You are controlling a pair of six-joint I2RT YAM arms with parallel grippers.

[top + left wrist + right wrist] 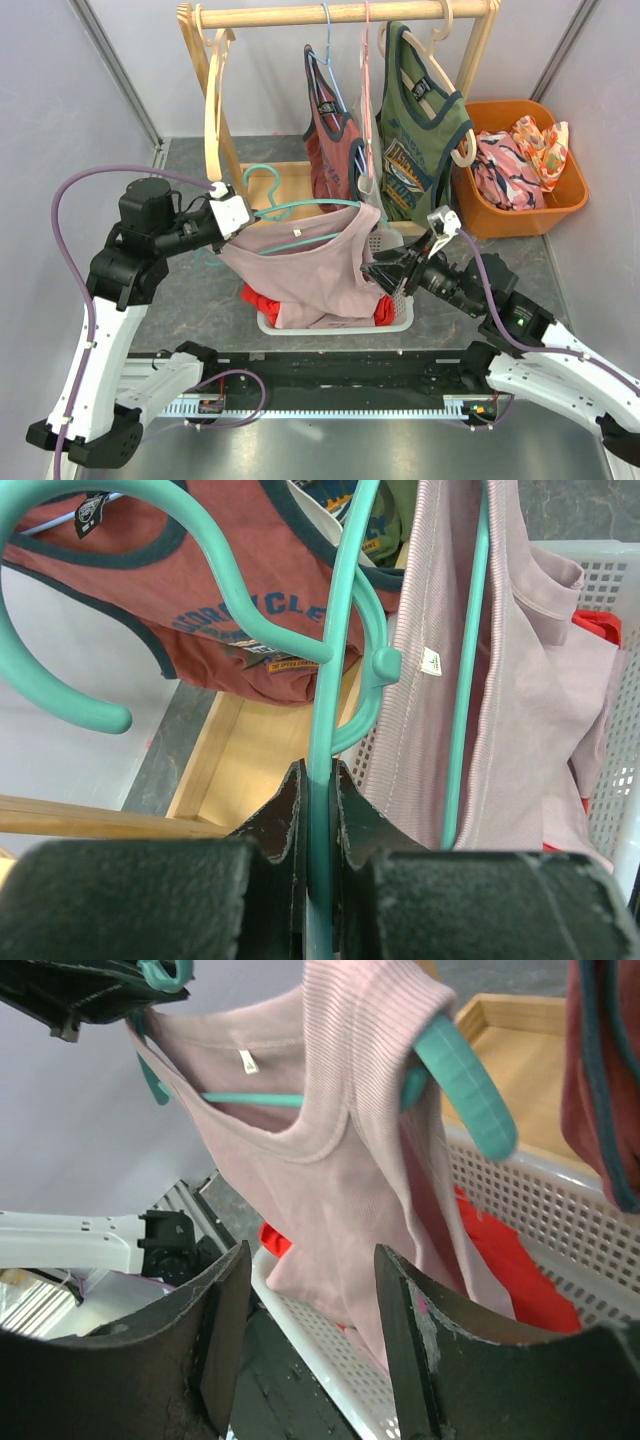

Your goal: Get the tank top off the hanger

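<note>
A pale pink tank top [310, 265] hangs on a teal hanger [300, 207], held over a white basket [335, 326]. My left gripper [232, 212] is shut on the hanger [322, 710] just below its hook, and the top [530, 680] drapes to the right of the fingers. At the top's right edge, my right gripper [375, 268] stands open. In the right wrist view the top [330, 1150] hangs just beyond the gap of the right gripper [312, 1290]. One teal hanger end [460, 1080] pokes out through a shoulder strap.
A wooden rack [340, 13] behind carries a maroon top [335, 140] and a green top [415, 140] on hangers. An orange bin [510, 222] of clothes stands at the right. A red garment [510, 1270] lies in the white basket [560, 1220].
</note>
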